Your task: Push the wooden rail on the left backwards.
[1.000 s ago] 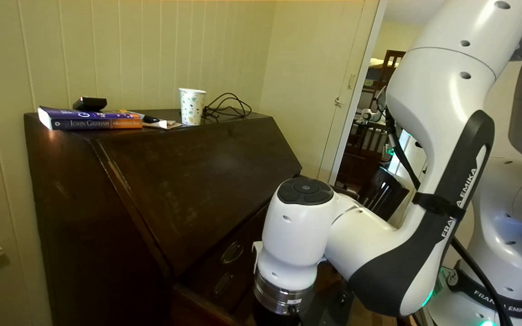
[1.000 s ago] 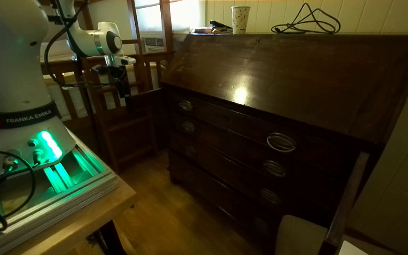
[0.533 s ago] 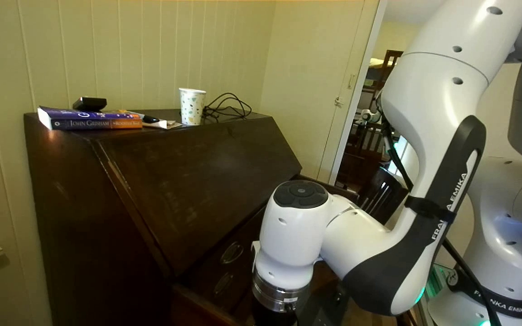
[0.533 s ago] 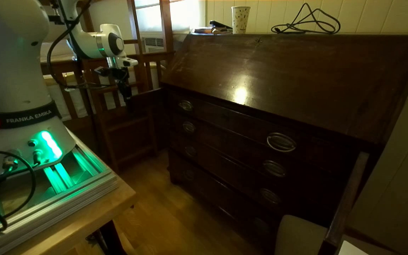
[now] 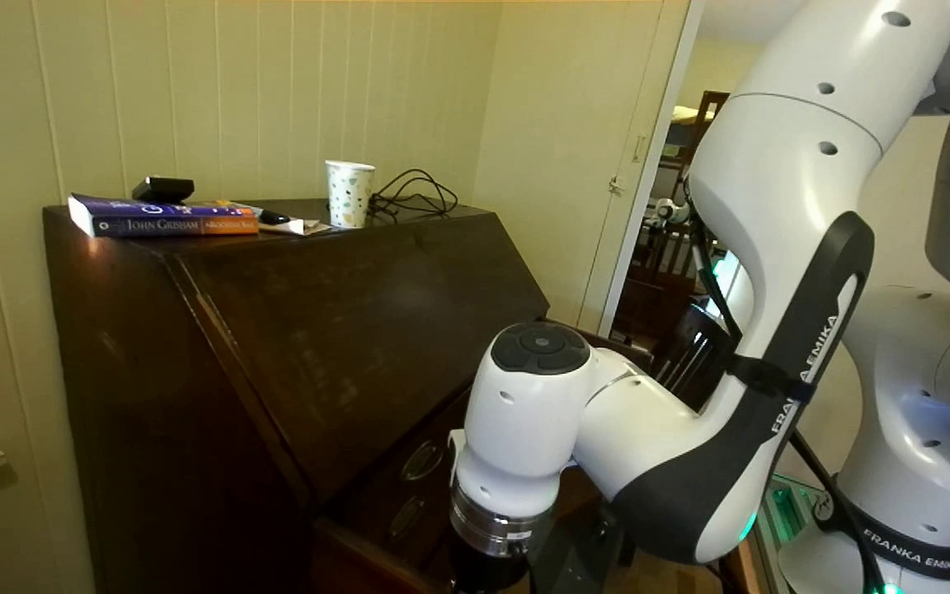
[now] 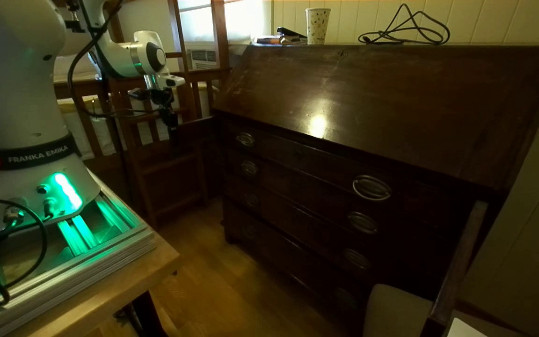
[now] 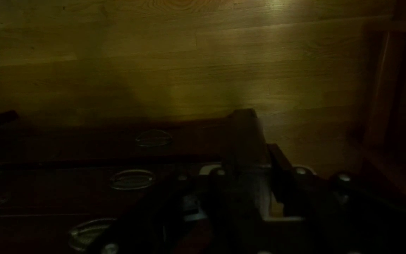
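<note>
The end effector [image 6: 172,130] sits a bit nearer the desk [image 6: 307,152] than a second ago, near the wooden rail [image 6: 198,128] sticking out on the left, so prob lining up the push. Spread or pinched together? Too dark to tell.

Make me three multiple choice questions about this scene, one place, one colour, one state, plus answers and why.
1. Relative to the desk, the paper cup stands: A on top; B underneath; C inside a drawer.
2. The base light glows: A red; B purple; C green.
3. The left wooden rail is: A pushed fully in; B sticking out; C lying on the floor.

1 A: both exterior views show it up there. 2 C: its strip shines green. 3 B: it juts forward from the desk.
</note>
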